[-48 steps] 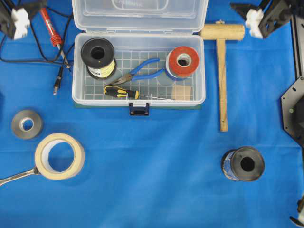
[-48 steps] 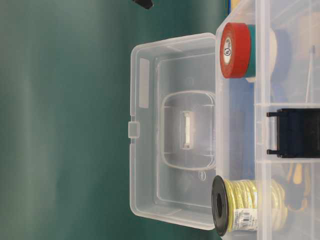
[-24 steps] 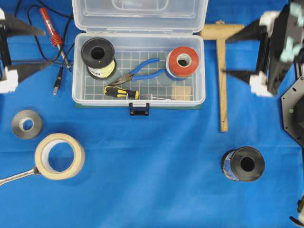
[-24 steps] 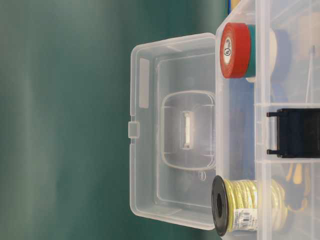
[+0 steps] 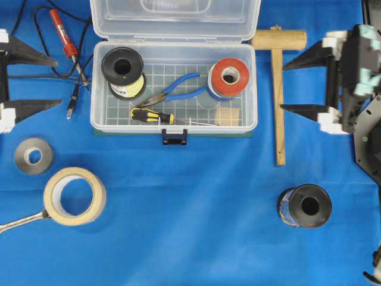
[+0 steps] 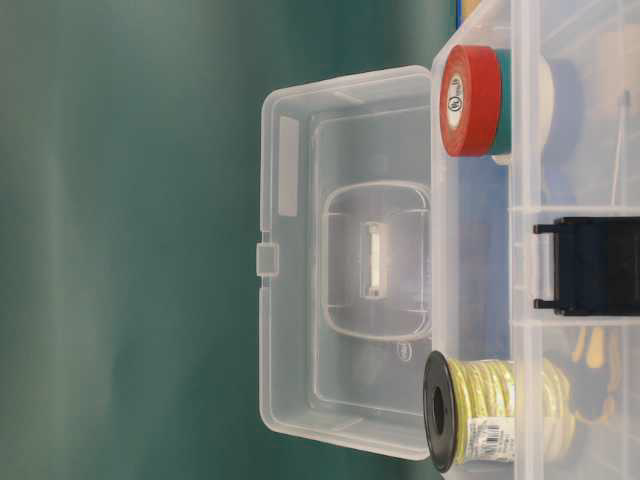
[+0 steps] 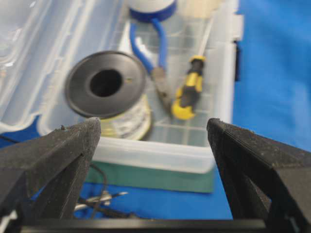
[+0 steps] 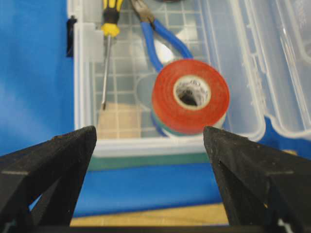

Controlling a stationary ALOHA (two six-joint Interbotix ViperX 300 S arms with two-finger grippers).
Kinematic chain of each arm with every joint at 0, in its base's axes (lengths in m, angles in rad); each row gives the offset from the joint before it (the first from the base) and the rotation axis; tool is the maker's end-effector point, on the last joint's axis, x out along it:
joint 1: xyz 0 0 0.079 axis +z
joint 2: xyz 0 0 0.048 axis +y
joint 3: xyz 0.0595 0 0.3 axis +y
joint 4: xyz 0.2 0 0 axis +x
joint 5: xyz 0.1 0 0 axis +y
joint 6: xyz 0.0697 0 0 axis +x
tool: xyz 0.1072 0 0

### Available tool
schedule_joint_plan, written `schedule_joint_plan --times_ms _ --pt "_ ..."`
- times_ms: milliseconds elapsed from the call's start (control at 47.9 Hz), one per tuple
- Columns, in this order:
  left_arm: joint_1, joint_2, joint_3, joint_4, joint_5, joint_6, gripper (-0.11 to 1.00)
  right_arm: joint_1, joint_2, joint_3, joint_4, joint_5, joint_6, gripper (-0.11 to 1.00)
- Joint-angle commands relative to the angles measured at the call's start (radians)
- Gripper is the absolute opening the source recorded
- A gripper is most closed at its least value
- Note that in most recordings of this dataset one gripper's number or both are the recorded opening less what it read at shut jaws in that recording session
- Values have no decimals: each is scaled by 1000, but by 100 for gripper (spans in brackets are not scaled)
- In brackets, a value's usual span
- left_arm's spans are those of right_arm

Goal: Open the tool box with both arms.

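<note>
Tool box (image 5: 174, 89): it is sitting toward the far middle of the blue surface (image 5: 190, 208), with its clear lid (image 5: 175, 19) lying open behind the tray and its dark blue latch (image 5: 174, 137) hanging at the front edge.
Box contents: a black spool of yellow wire (image 5: 122, 72) is standing at the left end, a red tape roll (image 5: 228, 77) is sitting at the right end, blue-handled pliers (image 5: 175, 88) are lying between them, and a yellow-and-black screwdriver (image 5: 153, 116) is lying along the front wall.
Left gripper (image 5: 44, 80): it is hovering at the left edge of the overhead view, well apart from the box, with its fingers (image 5: 30, 56) spread wide and gripping nothing.
Right gripper (image 5: 292, 86): it is hovering to the right of the box, over the wooden mallet (image 5: 278, 89), with its fingers (image 5: 306, 59) spread wide and gripping nothing.
Left wrist view: the two black fingers (image 7: 58, 155) are framing the wire-spool end of the box.
Right wrist view: the two black fingers (image 8: 53, 170) are framing the red-tape end of the box.
Left of box: a red soldering iron (image 5: 64, 39) is lying on the cloth with its black cable.
Near side: a grey tape roll (image 5: 33, 155), a masking tape roll (image 5: 74, 195), a wrench (image 5: 21, 221) and a dark spool (image 5: 305, 205) are resting on the surface.
</note>
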Motion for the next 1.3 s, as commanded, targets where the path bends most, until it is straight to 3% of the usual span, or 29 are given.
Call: schedule_joint_plan --times_ms 0,313,439,668,1274 --pt "-37 -26 -2 -3 9 -8 93 3 -57 6 8 25 2 87" --pt "-189 -107 58 -3 -6 -109 92 5 -261 135 28 35 2 87" --pt "-193 -127 103 -3 -9 -141 92 5 -281 166 37 -20 2 87" --pt "-193 -164 161 -3 -81 -143 92 5 -259 210 66 -98 2 87" --pt "-210 -189 173 -3 -87 -138 92 66 -259 221 95 -101 2 87"
